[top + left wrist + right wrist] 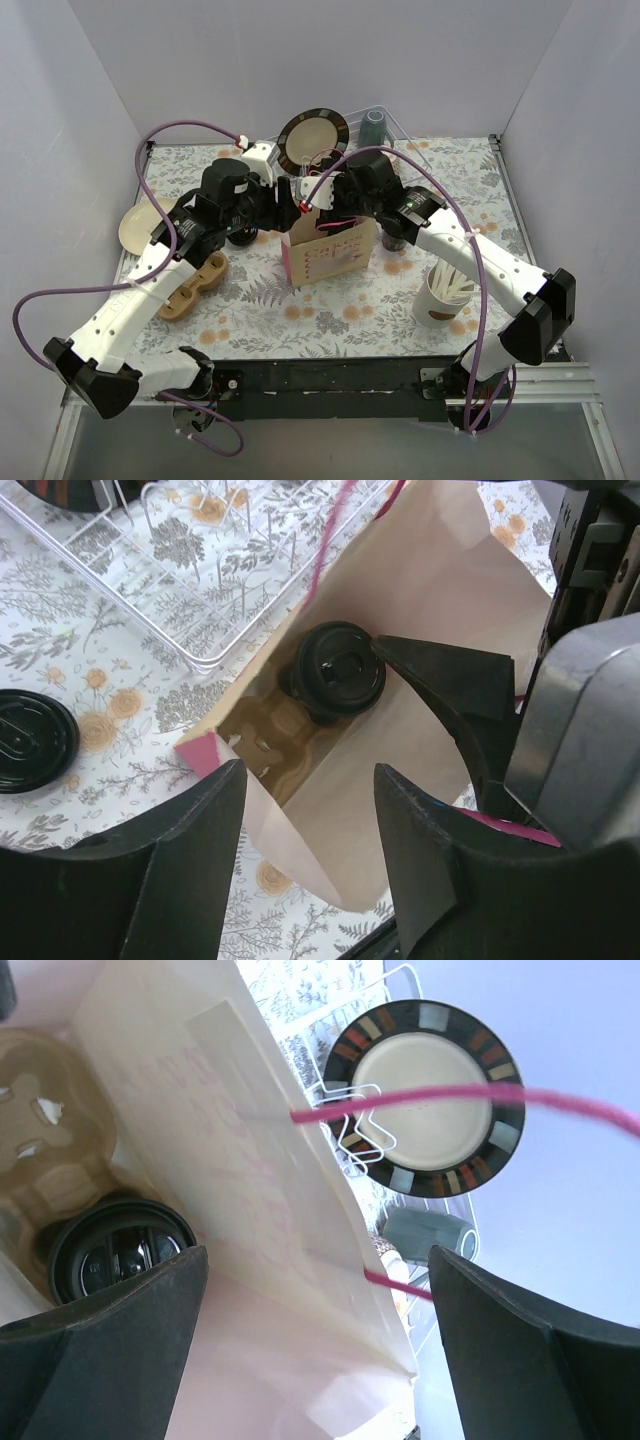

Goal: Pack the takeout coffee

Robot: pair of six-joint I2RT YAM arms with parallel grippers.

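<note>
Takeout coffee point(332, 668): one black lidded cup, seated in the cardboard carrier point(275, 725) at the bottom of the paper bag point(430, 570). It sits directly below and slightly ahead of the left pincer point(310, 780). That pincer hovers over the bag mouth, fingers apart, nothing between them. Same for right pincer point(318, 1260): fully spread, gripping nothing. The bag wall passes through the gap between its fingers and the pink handle point(560, 1100) crosses ahead of it. One right finger point(450, 675) reaches into the bag, tip by the cup lid in the view; contact or not, can't tell. Another round black lid point(30, 740) on the desk point(120, 680), left of the left pincer, outside the bag; cup under it or not, can't tell. Wire rack point(150, 625) ahead of left pincer, beyond the bag. Striped plate point(425, 1100) and grey mug point(430, 1235) ahead of right pincer.
</note>
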